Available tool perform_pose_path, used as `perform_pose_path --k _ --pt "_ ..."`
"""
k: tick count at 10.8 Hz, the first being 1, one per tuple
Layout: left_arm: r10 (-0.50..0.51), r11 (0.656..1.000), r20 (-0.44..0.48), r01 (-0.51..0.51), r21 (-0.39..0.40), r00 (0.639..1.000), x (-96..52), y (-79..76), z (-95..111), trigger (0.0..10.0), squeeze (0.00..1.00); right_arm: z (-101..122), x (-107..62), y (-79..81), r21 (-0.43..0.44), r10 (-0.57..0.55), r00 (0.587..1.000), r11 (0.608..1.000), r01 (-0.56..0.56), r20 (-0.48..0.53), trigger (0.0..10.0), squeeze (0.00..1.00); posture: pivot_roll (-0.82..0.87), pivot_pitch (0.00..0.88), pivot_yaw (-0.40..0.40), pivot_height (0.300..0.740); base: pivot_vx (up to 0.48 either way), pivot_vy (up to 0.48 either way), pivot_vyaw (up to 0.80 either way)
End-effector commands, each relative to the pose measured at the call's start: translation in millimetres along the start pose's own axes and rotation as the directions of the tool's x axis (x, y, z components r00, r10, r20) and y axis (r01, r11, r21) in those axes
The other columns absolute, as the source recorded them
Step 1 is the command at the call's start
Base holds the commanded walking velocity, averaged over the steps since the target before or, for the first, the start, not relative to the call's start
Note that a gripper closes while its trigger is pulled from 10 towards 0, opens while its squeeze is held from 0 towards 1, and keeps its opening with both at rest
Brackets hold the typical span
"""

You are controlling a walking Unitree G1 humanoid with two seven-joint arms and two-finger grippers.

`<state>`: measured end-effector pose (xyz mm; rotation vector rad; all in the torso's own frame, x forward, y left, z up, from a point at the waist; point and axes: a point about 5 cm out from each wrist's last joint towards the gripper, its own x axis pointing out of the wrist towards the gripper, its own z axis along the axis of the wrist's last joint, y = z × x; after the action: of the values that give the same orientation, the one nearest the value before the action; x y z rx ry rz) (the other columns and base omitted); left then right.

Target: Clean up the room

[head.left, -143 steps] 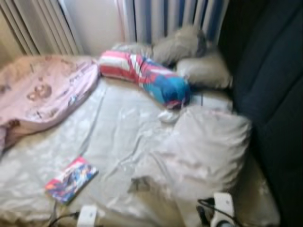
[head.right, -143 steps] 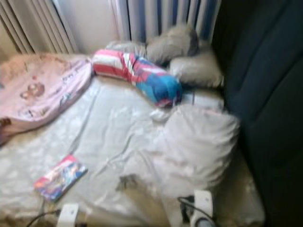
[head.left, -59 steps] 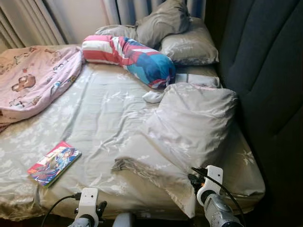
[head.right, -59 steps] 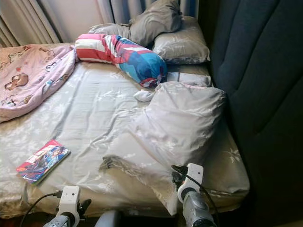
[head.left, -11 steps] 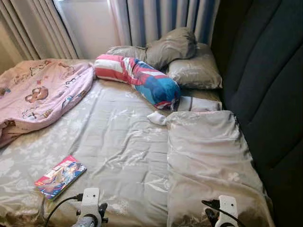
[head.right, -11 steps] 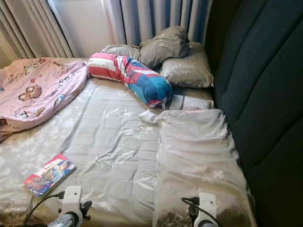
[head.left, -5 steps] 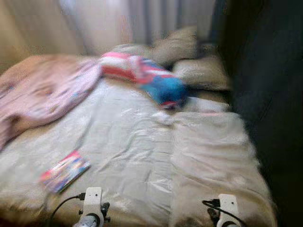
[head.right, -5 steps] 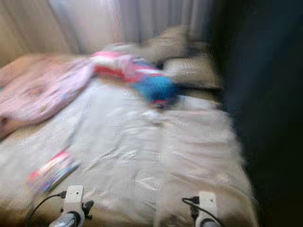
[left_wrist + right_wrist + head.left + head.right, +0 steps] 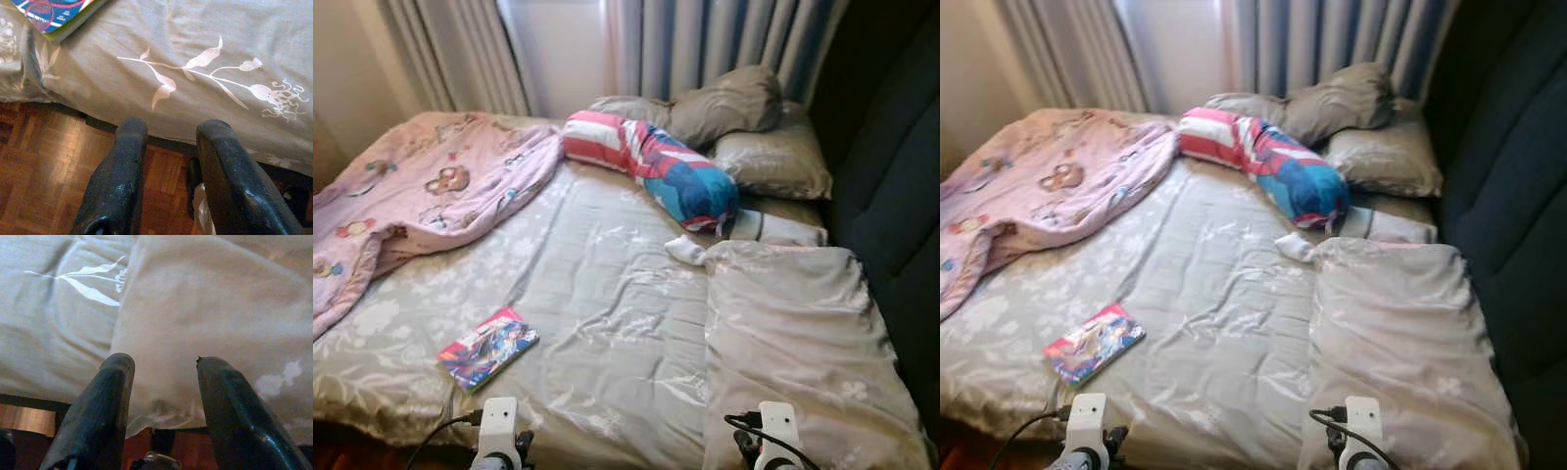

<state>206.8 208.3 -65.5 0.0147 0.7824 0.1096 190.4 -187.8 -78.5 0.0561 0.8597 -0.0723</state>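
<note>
A colourful book (image 9: 487, 348) lies on the grey flowered bed sheet (image 9: 597, 284) near the front left edge. A small white sock (image 9: 683, 250) sits mid-bed beside a big grey pillow (image 9: 793, 333) that lies flat at the front right. My left gripper (image 9: 172, 132) is open with nothing in it, low at the bed's front edge, with a corner of the book (image 9: 54, 14) just beyond it. My right gripper (image 9: 166, 364) is open and holds nothing, hanging over the near end of the big pillow (image 9: 205, 308).
A pink printed blanket (image 9: 421, 196) is heaped at the back left. A red, white and blue bolster (image 9: 656, 166) and two grey pillows (image 9: 769, 162) lie at the head. A dark padded headboard (image 9: 891, 186) runs along the right. Wooden floor (image 9: 44, 171) lies below the bed edge.
The view has swung left, so more of the pink blanket shows. The big pillow, crumpled some seconds ago, now lies flat. The book, sock and bolster have not moved.
</note>
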Motion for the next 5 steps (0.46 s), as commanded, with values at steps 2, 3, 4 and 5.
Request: perform_pose_path --k 2,3,4,5 --pt "0.014 1.0 -0.006 -0.014 -0.016 1.0 0.1 3.3 0.3 10.0 0.0 -3.3 -0.7 0.6 0.031 -0.004 1.0 1.0 0.005 -0.007 10.0 0.0 0.06 0.0 0.02 0.74 0.0 0.392 0.0" --pt "0.017 1.0 -0.005 -0.017 -0.017 1.0 0.1 4.0 0.5 10.0 0.0 -3.3 -0.7 0.8 0.032 -0.003 1.0 0.999 0.003 -0.006 10.0 0.0 0.05 0.0 0.02 0.74 0.0 0.394 0.0" --pt "0.019 1.0 -0.006 -0.019 -0.016 1.0 0.1 4.9 0.6 10.0 0.0 -3.4 -0.8 1.0 0.041 -0.007 1.0 0.999 0.007 -0.005 10.0 0.0 0.05 0.0 0.022 0.74 0.0 0.394 0.0" --pt "0.02 1.0 -0.005 -0.02 -0.017 1.0 0.1 5.5 0.8 10.0 0.0 -4.2 -0.9 1.5 0.043 -0.006 1.0 0.999 0.006 -0.006 10.0 0.0 0.06 0.0 0.022 0.74 0.0 0.39 0.0"
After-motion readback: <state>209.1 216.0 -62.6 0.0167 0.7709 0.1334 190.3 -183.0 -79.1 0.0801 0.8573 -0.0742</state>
